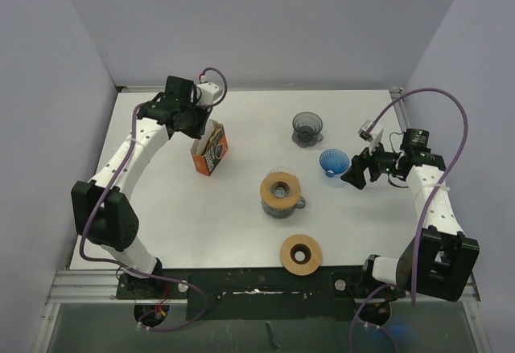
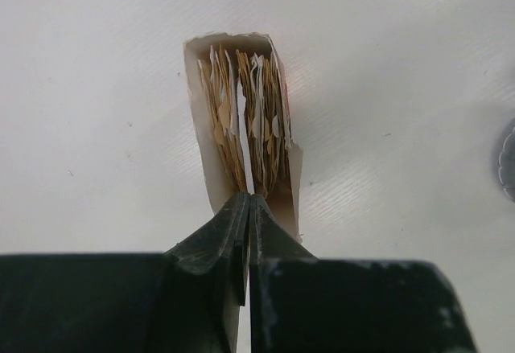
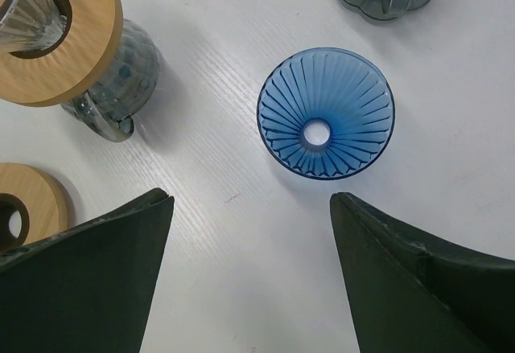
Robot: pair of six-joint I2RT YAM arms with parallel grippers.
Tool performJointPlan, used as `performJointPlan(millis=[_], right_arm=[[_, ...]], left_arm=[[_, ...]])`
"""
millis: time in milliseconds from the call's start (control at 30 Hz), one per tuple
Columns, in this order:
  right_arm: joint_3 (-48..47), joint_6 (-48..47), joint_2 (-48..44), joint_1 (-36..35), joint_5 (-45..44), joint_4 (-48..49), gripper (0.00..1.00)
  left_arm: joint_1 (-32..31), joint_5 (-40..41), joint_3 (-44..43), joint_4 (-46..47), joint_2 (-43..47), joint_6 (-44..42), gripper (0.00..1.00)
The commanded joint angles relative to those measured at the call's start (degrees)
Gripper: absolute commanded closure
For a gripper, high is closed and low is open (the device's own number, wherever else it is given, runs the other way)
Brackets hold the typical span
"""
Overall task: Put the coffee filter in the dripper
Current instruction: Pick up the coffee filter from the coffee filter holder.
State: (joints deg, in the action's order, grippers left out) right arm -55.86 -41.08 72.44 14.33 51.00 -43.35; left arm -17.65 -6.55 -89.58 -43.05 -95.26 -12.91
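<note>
The white bench (image 1: 241,232), matte and walled in grey, shows whole only in the top view. The left arm (image 1: 129,152) curves up its left side and the right arm (image 1: 430,200) up its right.

The left claw (image 2: 248,202) hangs over an upright orange cardboard filter box (image 1: 209,149) at the rear left. Only the left wrist view looks into its torn-open top, where the brown, crinkled paper coffee filters (image 2: 261,120) stand packed on edge. The claw's tips are pressed together at the near end of that stack; whether a sheet is caught between them cannot be told.

At the centre stands a dimpled glass carafe (image 3: 121,80) topped by a round wooden collar (image 3: 72,39), with a loose wooden ring (image 1: 301,254) near it.

The right claw (image 3: 251,199) is spread wide and empty, just short of a ribbed, translucent blue cone dripper (image 3: 326,114). A smoky grey dripper (image 1: 306,129) sits beyond it.
</note>
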Motion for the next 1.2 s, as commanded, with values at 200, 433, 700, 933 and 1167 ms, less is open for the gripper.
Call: performJointPlan(millis=[200,433,700,933,1167], right_arm=[[-0.6,-0.3,0.4,0.4,0.6,1.2,0.19],[-0.6,-0.3,0.3,0.4,0.4,1.2,0.19],[-0.5,-0.3,0.4,0.4,0.2,1.3,0.18],[-0.5,-0.3,0.3,0.4,0.1,1.2,0.18],[-0.5,-0.3,0.3,0.4,0.2,1.2,0.18]], left_arm=[[-0.1,-1.3,1.2,5.1,1.5,-1.5,0.88],[-0.1,-0.8,1.2,6.4,0.5,-1.0,0.75],[0.7,2.0,2.7,9.0,-0.3,-0.6,0.65],[1.6,1.4,3.0,9.4,-1.7,-0.5,0.65],[1.6,-0.4,3.3,8.9,-1.6,-0.3,0.83]])
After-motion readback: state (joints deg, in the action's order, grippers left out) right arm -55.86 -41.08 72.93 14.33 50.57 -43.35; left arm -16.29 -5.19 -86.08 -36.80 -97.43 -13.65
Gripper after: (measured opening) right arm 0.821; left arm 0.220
